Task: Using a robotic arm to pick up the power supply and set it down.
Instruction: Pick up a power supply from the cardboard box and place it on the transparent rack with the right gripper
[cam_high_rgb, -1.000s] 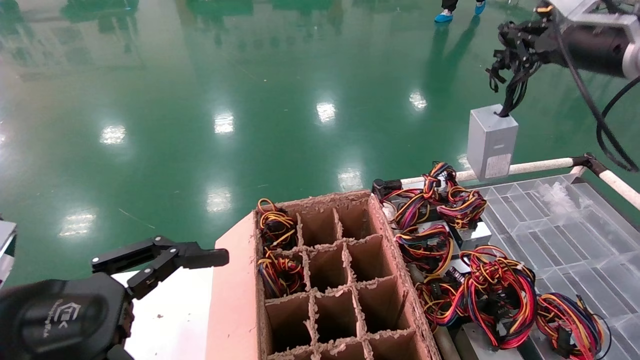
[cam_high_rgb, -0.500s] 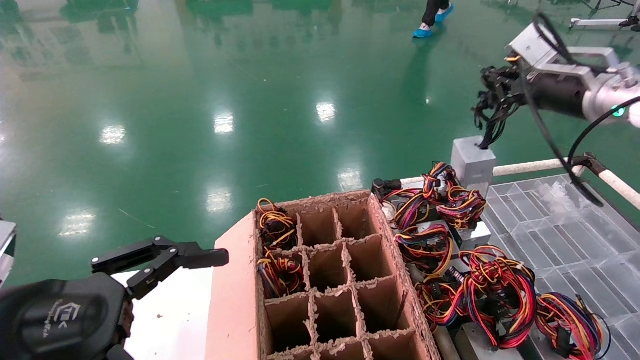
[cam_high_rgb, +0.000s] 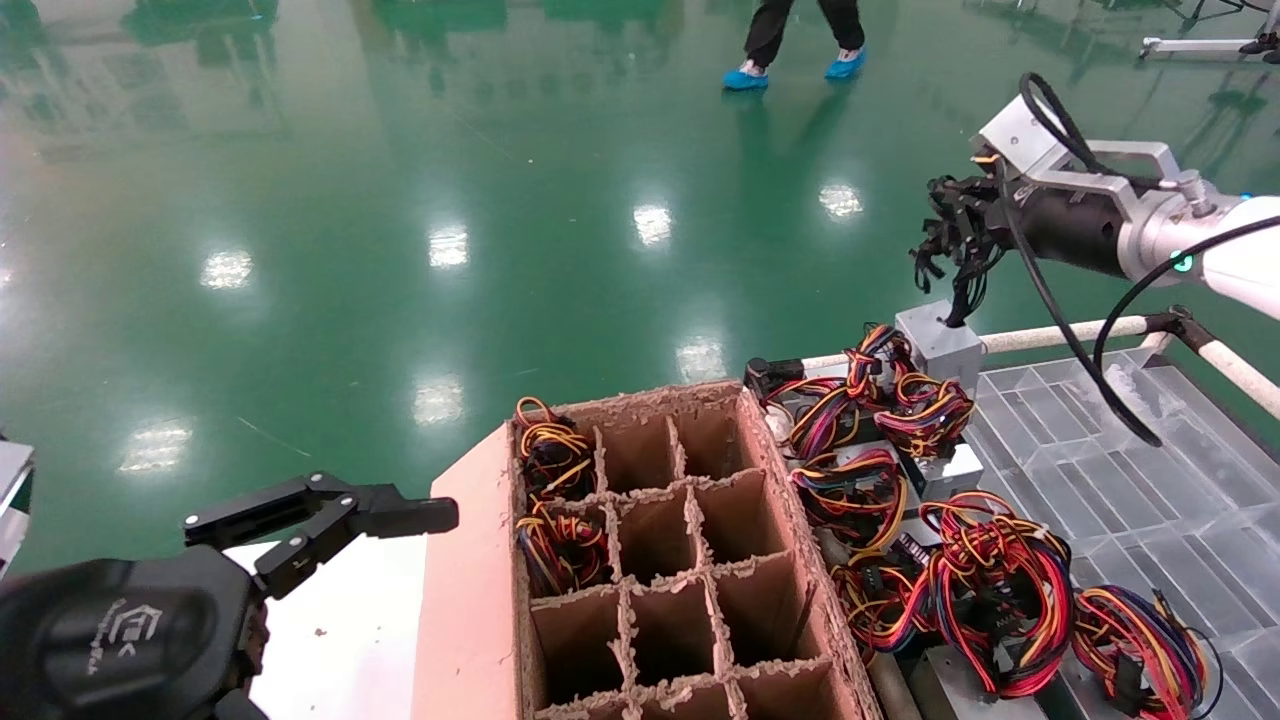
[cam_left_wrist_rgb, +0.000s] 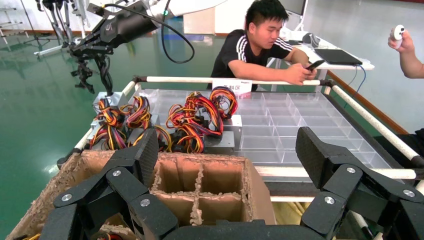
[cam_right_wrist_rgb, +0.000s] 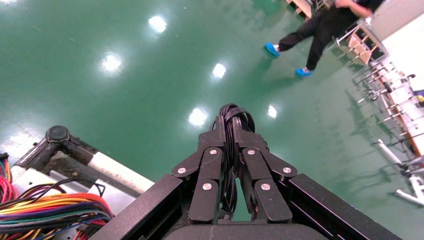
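**Power supply hangs by its black cables from the right jaws, at the far edge of the rack**

Nearest the head camera, the left gripper (cam_high_rgb: 330, 520) sits idle at the low left, its jaws spread wide with nothing between them; the left wrist view shows the same wide gap, with the cardboard divider box (cam_high_rgb: 660, 560) just beyond the fingertips. Two of the box's left cells hold coloured wire bundles; the other cells that can be seen hold nothing. Beside the box, on the side toward the right arm, lie several grey units with red-yellow-orange wire bundles (cam_high_rgb: 990, 590), crowded together on the clear gridded tray (cam_high_rgb: 1150, 480) of the desk, which is framed by a white rail (cam_high_rgb: 1060, 335).

Farther off, the robotic arm (cam_high_rgb: 1130, 230) reaches in from the right, wrist roughly level. Its right gripper (cam_high_rgb: 950, 235) has its jaws pressed together on the black cable bundle (cam_right_wrist_rgb: 231, 150), which runs up between the fingers and loops over beyond the tips, as the right wrist view shows. Directly beneath the jaws hangs the power supply (cam_high_rgb: 938, 342), a plain grey box with its cable end pointing up toward them. Only its upper part is visible, so its long axis cannot be judged. Its lower part is hidden behind the farthest coloured bundle (cam_high_rgb: 905, 395), close by the white rail; whether it touches anything cannot be told
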